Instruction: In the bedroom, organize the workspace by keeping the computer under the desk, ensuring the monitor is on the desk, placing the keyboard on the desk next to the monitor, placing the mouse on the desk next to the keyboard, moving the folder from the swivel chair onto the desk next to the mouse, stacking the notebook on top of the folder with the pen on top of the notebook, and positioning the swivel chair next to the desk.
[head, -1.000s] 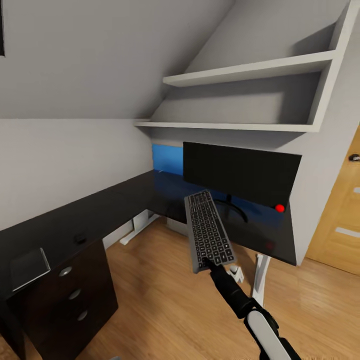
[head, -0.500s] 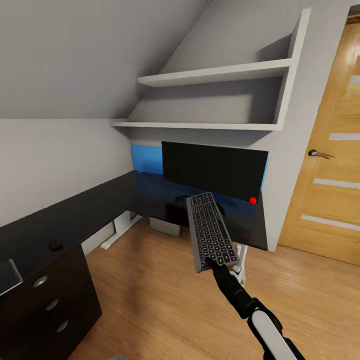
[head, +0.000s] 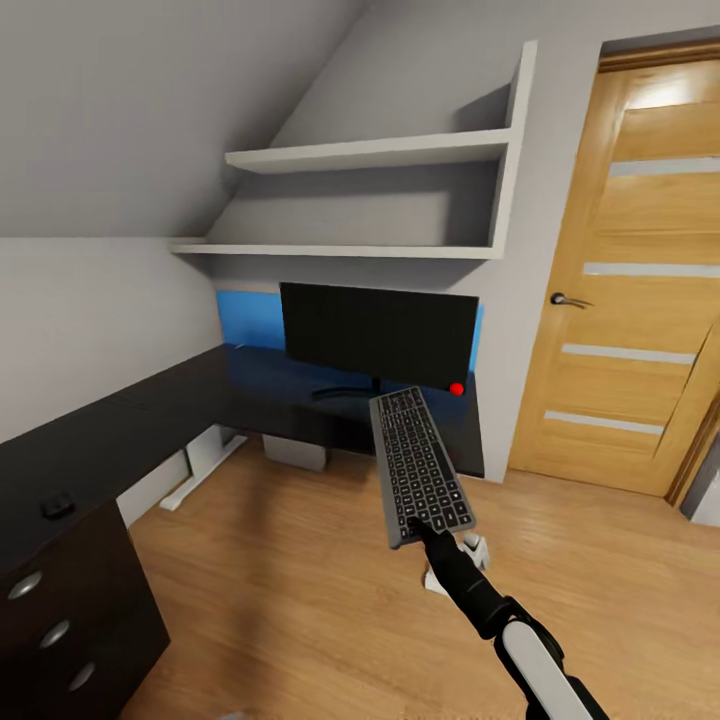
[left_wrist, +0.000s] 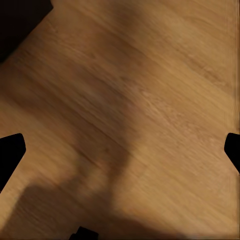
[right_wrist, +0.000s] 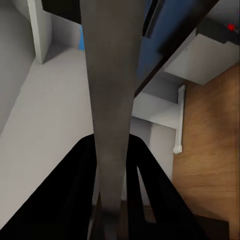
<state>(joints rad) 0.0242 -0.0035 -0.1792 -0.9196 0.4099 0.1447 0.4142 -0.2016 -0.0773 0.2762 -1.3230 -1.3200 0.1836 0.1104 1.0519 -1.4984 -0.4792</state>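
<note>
Between the earlier frames and now the head camera has swung rightward: the oak door with frosted strips (head: 625, 280) has come fully into sight and the dark drawer unit with round silver knobs (head: 60, 625) has slid toward the picture's left edge, while the right arm's pose looks unchanged.

The right claw (head: 420, 527) is clenched on the near short end of the slim dark-grey keyboard with low black keys (head: 418, 464), holding it out over the wood-plank floor (head: 300, 590), keys up, its far end pointing toward the table. In the right wrist view the keyboard (right_wrist: 112, 100) runs edge-on between the dark fingers (right_wrist: 75, 190).

Beyond it the wide black monitor with a red dot at one lower corner (head: 378, 333) stands on the glossy black L-shaped table (head: 250, 395), under two white wall shelves (head: 360, 155). A tiny black rounded mouse (head: 57, 505) lies on the table's near wing, above the drawer unit.

The left claw (left_wrist: 120, 150) hangs released, its two dark fingertips (left_wrist: 10, 155) wide apart over bare floor planks.
</note>
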